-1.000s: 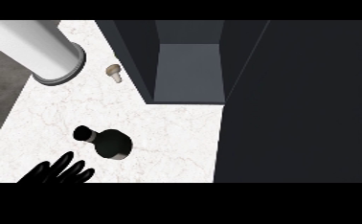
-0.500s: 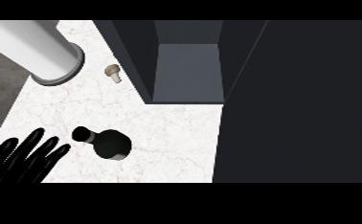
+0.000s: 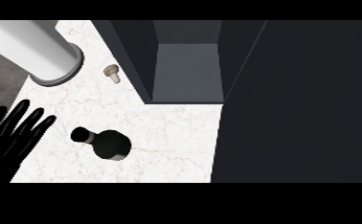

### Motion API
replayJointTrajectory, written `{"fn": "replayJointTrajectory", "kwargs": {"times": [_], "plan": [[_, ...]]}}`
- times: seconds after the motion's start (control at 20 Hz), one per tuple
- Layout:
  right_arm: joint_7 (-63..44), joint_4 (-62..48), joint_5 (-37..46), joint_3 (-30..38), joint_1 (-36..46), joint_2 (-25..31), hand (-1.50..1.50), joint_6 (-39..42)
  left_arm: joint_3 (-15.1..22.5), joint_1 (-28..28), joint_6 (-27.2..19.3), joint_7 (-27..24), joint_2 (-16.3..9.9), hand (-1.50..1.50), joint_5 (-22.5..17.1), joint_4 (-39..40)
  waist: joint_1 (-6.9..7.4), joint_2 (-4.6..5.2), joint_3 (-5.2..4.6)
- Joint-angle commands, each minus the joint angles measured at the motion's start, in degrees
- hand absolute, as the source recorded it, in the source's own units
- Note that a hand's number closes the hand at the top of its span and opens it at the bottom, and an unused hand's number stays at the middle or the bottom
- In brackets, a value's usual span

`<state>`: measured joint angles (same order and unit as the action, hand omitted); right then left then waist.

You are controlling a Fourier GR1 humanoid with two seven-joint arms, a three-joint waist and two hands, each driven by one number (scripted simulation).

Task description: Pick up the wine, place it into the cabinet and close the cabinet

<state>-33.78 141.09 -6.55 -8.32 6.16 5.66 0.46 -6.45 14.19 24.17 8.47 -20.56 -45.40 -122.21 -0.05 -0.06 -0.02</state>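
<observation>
Since half a second ago, risen a little higher along the counter's left edge: the left hand (image 3: 21,134), black, fingers straight and spread, pointing up and slightly right, holding nothing. Everything else unmoved. Nearest on the white marbled counter (image 3: 176,137), just right of those fingertips but apart from them: the wine bottle (image 3: 106,143), dark, seen steeply from above, neck and cap towards the upper left, broad body towards the lower right, close to the counter's near edge and left of its middle; whether upright or tipped, hard to tell from this angle. Untouched by either hand. Farther back, near the counter's far left: a small beige mushroom (image 3: 112,72), cap up and stem down-right, lying just beside the cabinet's left wall without clearly touching it. Left of the mushroom, and well apart from the bottle: a large pale cylinder (image 3: 39,53) with a grey rim, slanting in from the upper left corner and overhanging the counter's left edge. Across the back and right: the dark cabinet (image 3: 187,70), open, its grey interior floor showing between two dark side walls, and its door (image 3: 290,103) swung out as a broad dark panel covering the counter's whole right side. No sight of the right hand.
</observation>
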Motion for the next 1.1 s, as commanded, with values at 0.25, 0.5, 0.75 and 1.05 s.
{"fn": "replayJointTrajectory", "kwargs": {"times": [0.25, 0.5, 0.75, 1.05], "plan": [[-0.33, 2.36, -1.16, -0.24, -0.21, -1.18, -1.5, 0.24, -2.66, -10.26, 6.02, -4.69, 1.7, -1.5, 8.37, 19.88, -0.36, 0.11, 0.0], [-2.86, 5.98, -2.33, 1.28, -0.83, -0.99, -1.5, -0.12, -0.27, -9.67, 7.7, -7.9, 5.12, -1.5, 16.46, 25.17, -0.43, 0.06, -0.01], [-5.37, 6.6, -3.13, 2.32, 0.6, 0.01, -1.5, 0.34, -0.49, -13.06, 11.24, -14.41, 6.4, -1.5, 23.22, 36.24, -0.47, 0.07, -0.02], [0.76, 0.76, 5.23, -4.85, -1.04, -3.77, -1.5, 0.48, -1.04, -16.22, 15.13, -22.99, 6.06, -1.5, 30.04, 48.07, -0.17, 0.1, -0.03]]}}
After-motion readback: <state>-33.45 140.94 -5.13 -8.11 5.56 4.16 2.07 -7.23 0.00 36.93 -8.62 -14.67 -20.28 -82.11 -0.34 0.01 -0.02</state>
